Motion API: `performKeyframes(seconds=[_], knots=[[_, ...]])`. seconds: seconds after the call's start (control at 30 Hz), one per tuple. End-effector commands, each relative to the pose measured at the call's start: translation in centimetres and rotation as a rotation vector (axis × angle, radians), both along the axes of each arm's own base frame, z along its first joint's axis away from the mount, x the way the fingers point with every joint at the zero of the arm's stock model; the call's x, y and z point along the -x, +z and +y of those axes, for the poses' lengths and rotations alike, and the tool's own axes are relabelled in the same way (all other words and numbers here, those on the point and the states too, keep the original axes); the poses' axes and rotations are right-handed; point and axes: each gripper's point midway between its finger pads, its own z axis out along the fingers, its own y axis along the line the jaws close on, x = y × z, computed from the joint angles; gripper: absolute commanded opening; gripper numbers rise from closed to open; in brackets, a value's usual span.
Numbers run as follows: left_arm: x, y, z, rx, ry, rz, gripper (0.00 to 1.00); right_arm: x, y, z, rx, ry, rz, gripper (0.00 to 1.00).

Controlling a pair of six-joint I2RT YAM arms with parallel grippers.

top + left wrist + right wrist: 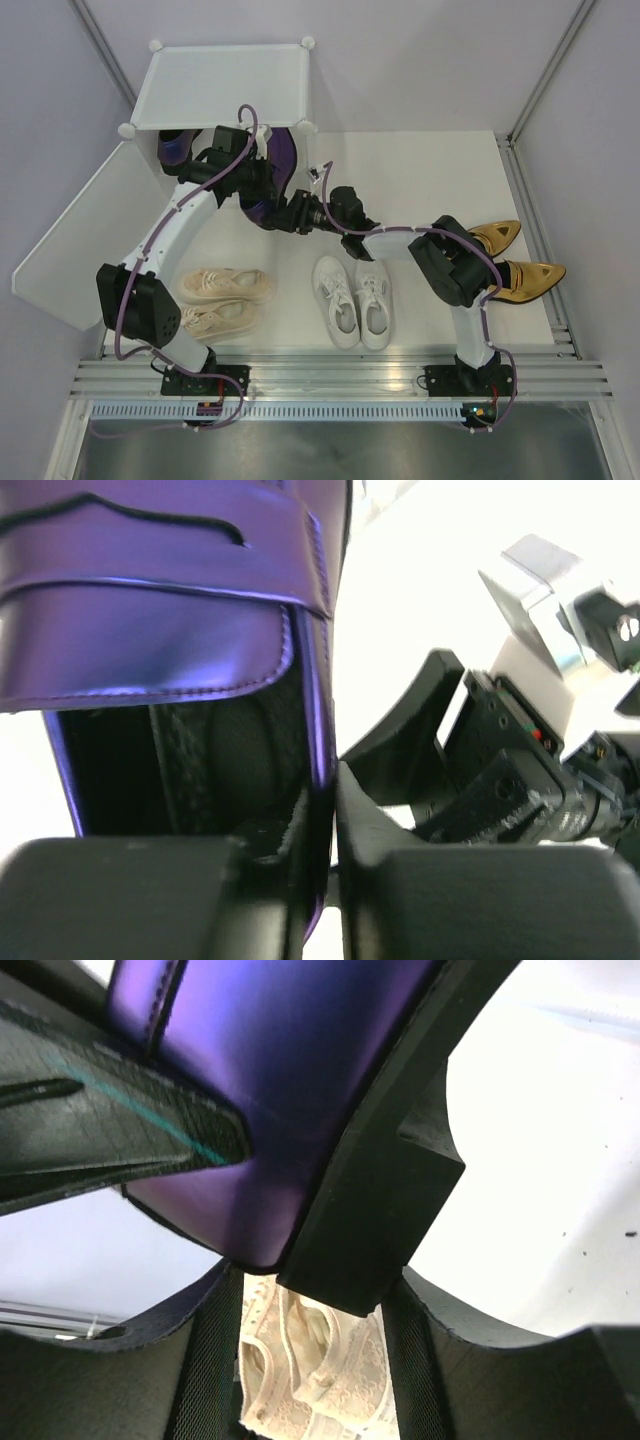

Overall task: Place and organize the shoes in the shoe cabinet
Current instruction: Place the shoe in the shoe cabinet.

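A glossy purple loafer point(283, 158) point(150, 580) hangs in front of the white shoe cabinet point(225, 85). My left gripper point(333, 780) point(262, 185) is shut on its side wall, one finger inside the shoe. My right gripper point(310, 1290) point(285, 215) is closed on the same loafer's point(280, 1080) black heel, with the heel block between its fingertips. A second purple loafer point(175, 148) lies at the cabinet's opening, left. Beige sneakers point(222, 300) point(310, 1370), white sneakers point(352, 300) and gold heels point(515, 260) lie on the table.
The cabinet's door panel point(85, 235) hangs open to the left, beside my left arm. The two arms meet close together in front of the cabinet. Metal frame posts stand at the back corners.
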Motion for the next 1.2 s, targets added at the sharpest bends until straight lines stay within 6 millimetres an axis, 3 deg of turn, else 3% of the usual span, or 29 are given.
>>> performKeyframes(seconds=[0.0,0.37,0.53,0.8,1.0,1.17], knots=[[-2.8,1.8,-0.4,0.006,0.035,-0.100,0.20,-1.8,7.3,0.4,-0.189,-0.039,-0.129,0.45],[-3.5,0.5,-0.1,-0.015,0.063,-0.079,0.41,-2.9,7.5,-0.5,-0.232,-0.053,-0.089,0.47],[-3.7,1.0,-0.3,0.000,0.065,-0.087,0.50,-3.1,7.4,-0.6,-0.244,-0.056,-0.075,0.47],[-3.5,3.2,-0.9,0.045,0.041,-0.126,0.67,-3.3,7.4,-1.1,-0.259,-0.065,-0.060,0.47],[-3.0,6.1,-1.6,0.102,0.014,-0.183,0.74,-3.4,7.1,-1.4,-0.260,-0.070,-0.050,0.48],[-2.5,7.2,-1.9,0.120,-0.018,-0.206,0.75,-3.5,7.1,-1.5,-0.268,-0.072,-0.038,0.48]])
